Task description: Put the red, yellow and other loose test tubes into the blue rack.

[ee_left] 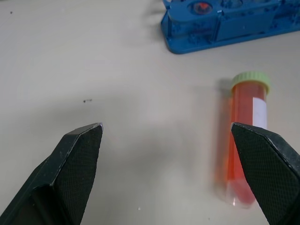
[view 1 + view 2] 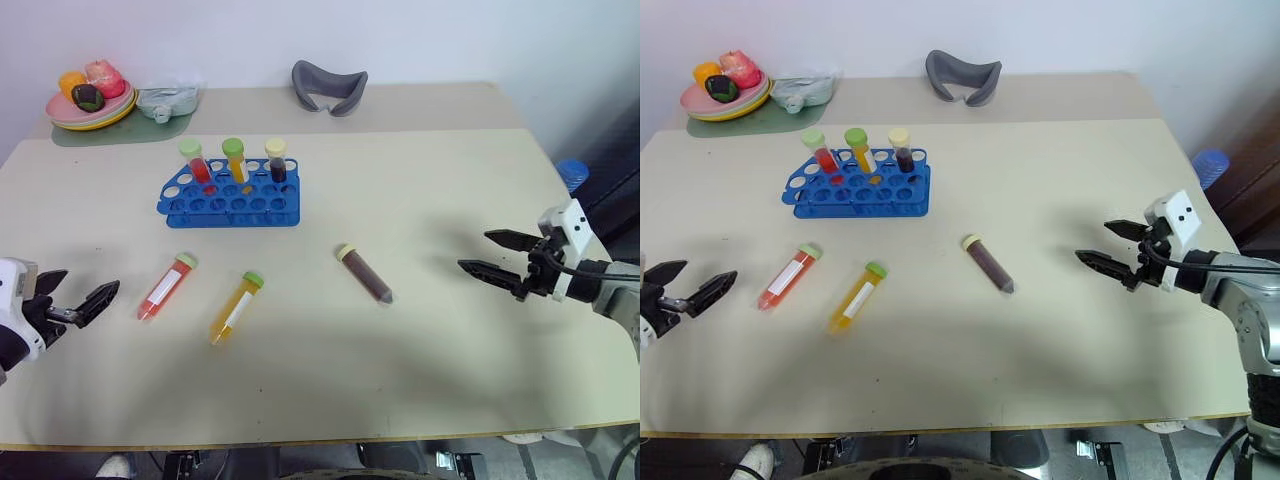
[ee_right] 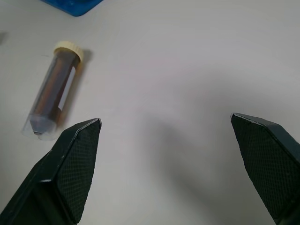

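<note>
Near the blue rack (image 2: 230, 198), just in front: red tube (image 2: 167, 286), yellow tube (image 2: 236, 307), brown tube (image 2: 364, 273), all flat, well apart. Left gripper (image 2: 75, 297) open, outboard of red tube by table (image 2: 430, 180) edge. Right gripper (image 2: 492, 253) open, bare tabletop between it and brown tube.

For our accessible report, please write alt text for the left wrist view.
A red test tube with a green cap lies on the beige table, beside one of the left gripper's open black jaws. The blue rack stands beyond it.
</note>
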Controlling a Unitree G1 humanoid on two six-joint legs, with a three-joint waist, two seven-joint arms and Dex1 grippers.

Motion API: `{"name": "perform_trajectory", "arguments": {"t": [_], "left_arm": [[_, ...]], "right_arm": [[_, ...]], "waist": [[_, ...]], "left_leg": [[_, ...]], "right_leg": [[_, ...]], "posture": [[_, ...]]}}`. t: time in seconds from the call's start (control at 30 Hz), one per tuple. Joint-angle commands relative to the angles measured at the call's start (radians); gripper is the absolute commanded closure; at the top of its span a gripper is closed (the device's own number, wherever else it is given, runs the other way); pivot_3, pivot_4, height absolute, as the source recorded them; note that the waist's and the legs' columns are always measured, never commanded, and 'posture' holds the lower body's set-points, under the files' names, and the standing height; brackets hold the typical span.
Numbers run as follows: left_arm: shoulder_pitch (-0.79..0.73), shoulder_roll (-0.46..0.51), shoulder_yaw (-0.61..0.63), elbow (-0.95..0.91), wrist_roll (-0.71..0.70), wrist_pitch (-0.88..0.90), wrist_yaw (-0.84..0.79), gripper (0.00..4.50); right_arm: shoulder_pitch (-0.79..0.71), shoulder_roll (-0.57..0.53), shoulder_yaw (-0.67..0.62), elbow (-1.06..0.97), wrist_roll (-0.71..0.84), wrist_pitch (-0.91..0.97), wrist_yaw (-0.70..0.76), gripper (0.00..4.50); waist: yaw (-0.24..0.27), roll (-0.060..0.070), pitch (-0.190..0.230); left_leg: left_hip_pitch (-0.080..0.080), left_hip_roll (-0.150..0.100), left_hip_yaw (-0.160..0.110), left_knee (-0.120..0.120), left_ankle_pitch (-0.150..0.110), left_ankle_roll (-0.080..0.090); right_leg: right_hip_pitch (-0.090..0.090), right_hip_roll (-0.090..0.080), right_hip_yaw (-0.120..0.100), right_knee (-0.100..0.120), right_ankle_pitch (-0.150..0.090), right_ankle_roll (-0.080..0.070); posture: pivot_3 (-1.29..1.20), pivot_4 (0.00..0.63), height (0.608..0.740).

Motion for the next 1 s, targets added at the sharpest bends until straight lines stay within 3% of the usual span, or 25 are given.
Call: {"name": "perform_trajectory", "arguments": {"t": [0.03, 0.2, 0.4, 0.6, 0.87, 1.0], "left_arm": [[0.017, -0.014, 0.048, -0.036, 0.003, -0.012, 0.013, 0.03], [0.017, -0.038, 0.065, -0.043, -0.003, -0.022, 0.032, 0.03], [-0.011, -0.037, 0.048, -0.056, -0.017, -0.019, 0.024, 0.03], [-0.135, -0.071, -0.083, -0.101, -0.082, -0.006, 0.015, 0.03], [-0.317, -0.104, -0.364, -0.097, -0.081, -0.028, -0.057, 0.03], [-0.334, -0.096, -0.471, -0.118, -0.056, -0.067, -0.131, 0.03]], "right_arm": [[-0.039, -0.003, 0.007, 0.009, 0.001, -0.012, -0.002, 0.0], [-0.077, 0.002, 0.041, 0.046, -0.021, -0.034, -0.004, 0.0], [-0.134, 0.004, 0.074, -0.049, 0.005, 0.057, -0.072, 0.0], [-0.205, 0.003, 0.15, -0.265, 0.009, 0.212, -0.197, 0.0], [-0.366, 0.09, 0.213, -0.526, 0.121, 0.637, -0.447, 0.0], [-0.49, 0.276, 0.28, -0.529, 0.113, 0.964, -0.637, 0.0]], "waist": [[0.0, 0.0, 0.0], [0.001, 0.0, 0.0], [0.0, 0.0, 0.0], [0.005, 0.0, 0.0], [0.019, 0.0, 0.0], [0.016, 0.0, 0.0]], "left_leg": [[0.0, 0.0, 0.0, 0.0, 0.0, 0.0], [0.0, 0.0, 0.0, 0.0, 0.0, 0.0], [0.0, 0.0, 0.0, 0.0, 0.0, 0.0], [0.0, 0.0, 0.0, 0.001, 0.0, 0.0], [-0.001, 0.0, 0.0, 0.001, 0.0, 0.001], [-0.001, 0.0, 0.0, 0.001, 0.0, 0.001]], "right_leg": [[0.0, 0.0, 0.0, 0.0, 0.0, 0.0], [0.0, 0.0, 0.0, 0.0, 0.0, 0.0], [0.0, 0.0, 0.0, 0.0, 0.0, 0.0], [0.0, 0.0, 0.0, 0.001, 0.0, 0.0], [-0.001, 0.0, 0.0, 0.0, 0.0, 0.0], [-0.002, 0.0, 0.0, 0.001, 0.0, 0.0]], "posture": [[0.0, 0.15, 0.74], [0.0, 0.15, 0.74], [0.0, 0.15, 0.74], [0.0, 0.15, 0.74], [0.0, 0.15, 0.74], [0.0, 0.15, 0.74]]}}
